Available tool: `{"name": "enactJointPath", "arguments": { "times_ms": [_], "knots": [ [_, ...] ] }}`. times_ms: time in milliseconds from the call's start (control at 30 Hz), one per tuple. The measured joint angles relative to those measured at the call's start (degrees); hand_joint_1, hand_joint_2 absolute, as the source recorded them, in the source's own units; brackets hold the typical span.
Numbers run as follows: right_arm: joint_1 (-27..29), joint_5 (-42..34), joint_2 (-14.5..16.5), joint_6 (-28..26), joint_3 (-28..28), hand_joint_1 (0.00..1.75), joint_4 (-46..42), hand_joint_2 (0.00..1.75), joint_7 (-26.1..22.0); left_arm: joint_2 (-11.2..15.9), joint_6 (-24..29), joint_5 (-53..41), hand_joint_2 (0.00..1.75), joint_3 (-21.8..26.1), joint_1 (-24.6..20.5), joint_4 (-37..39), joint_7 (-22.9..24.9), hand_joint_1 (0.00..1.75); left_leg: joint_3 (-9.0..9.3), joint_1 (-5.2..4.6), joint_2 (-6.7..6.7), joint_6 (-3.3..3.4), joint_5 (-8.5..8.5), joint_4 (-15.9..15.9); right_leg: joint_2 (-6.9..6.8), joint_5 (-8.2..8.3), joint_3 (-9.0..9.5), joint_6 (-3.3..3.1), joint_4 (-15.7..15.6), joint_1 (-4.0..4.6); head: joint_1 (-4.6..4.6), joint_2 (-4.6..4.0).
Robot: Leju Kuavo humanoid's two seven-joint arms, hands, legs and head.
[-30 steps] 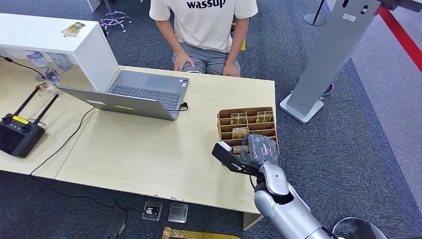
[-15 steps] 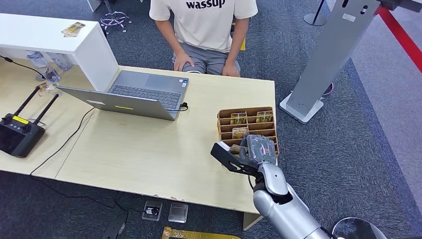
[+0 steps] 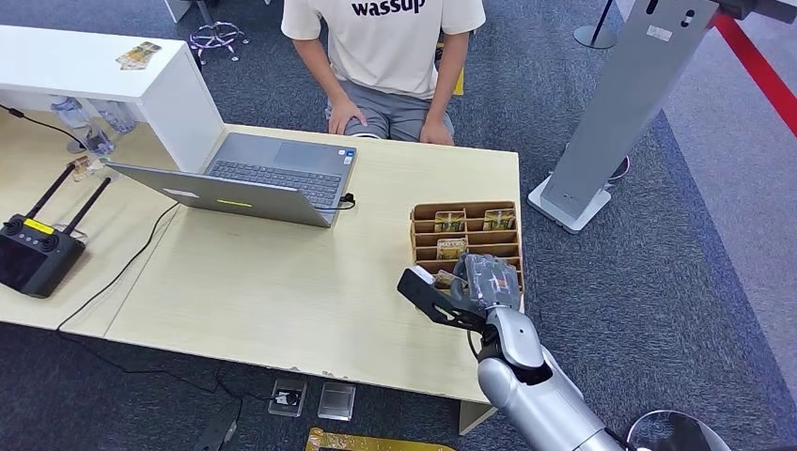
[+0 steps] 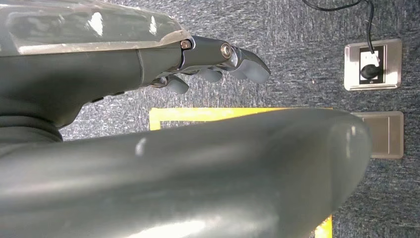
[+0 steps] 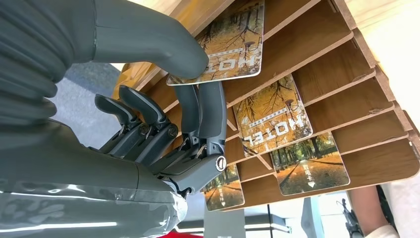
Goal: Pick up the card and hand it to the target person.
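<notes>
The robot's right hand (image 3: 486, 282) is reaching into the near rows of the slotted brown wooden card rack (image 3: 416, 224) standing at the far right of the pale wooden table (image 3: 282, 282), and in the right wrist view it is pinching a glossy hotel card printed with autumn trees (image 5: 225, 47) between the thick grey thumb and the darker fingers (image 5: 200, 114), so the hand is grasping the card, which is sitting part-way in its slot. Other cards of the same print (image 5: 272, 116) are lying in the neighbouring slots, close beside. To do this step well, I would judge the hand ought to draw the card out along the slot's slope, not twisting it against the thin wooden dividers, and keeping the pinch firm since the glossy face looks slippery. The left hand (image 4: 218, 59) is hanging over the grey carpet, fingers loosely curled and holding nothing. The person in the cream T-shirt (image 3: 385, 47) is sitting across the table behind the grey open laptop (image 3: 254, 178), well apart from the rack, hands resting on knees.
</notes>
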Motion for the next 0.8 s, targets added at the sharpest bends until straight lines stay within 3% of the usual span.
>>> {"name": "enactJointPath", "arguments": {
  "times_ms": [400,600,800],
  "knots": [
    [-0.7,-7.8,-0.4,2.1,-0.4,1.75,-0.6,1.75,-2.2,0.0,-0.1,0.0,0.0,0.0,0.0,0.0,-0.5,0.0,0.01,0.0,0.0,0.0,0.0,0.0,0.0,0.0,-0.01,0.0,0.0,0.0,0.01,0.0],
    [-2.0,-14.6,-2.7,5.3,-1.5,1.75,-5.3,1.75,-3.1,0.0,-0.5,0.0,0.0,0.0,0.0,0.0,-0.5,0.0,0.0,0.0,0.01,0.0,0.0,0.0,0.01,0.0,-0.02,0.0,0.0,0.0,0.02,0.0],
    [-4.1,-15.3,-5.8,4.2,-2.8,1.75,-12.2,1.75,-1.5,0.1,-0.6,0.1,0.0,0.0,0.0,0.0,-0.7,0.0,0.01,0.0,0.01,0.0,0.0,0.0,0.01,0.01,-0.02,0.0,0.0,0.0,0.01,0.0]
  ]
}}
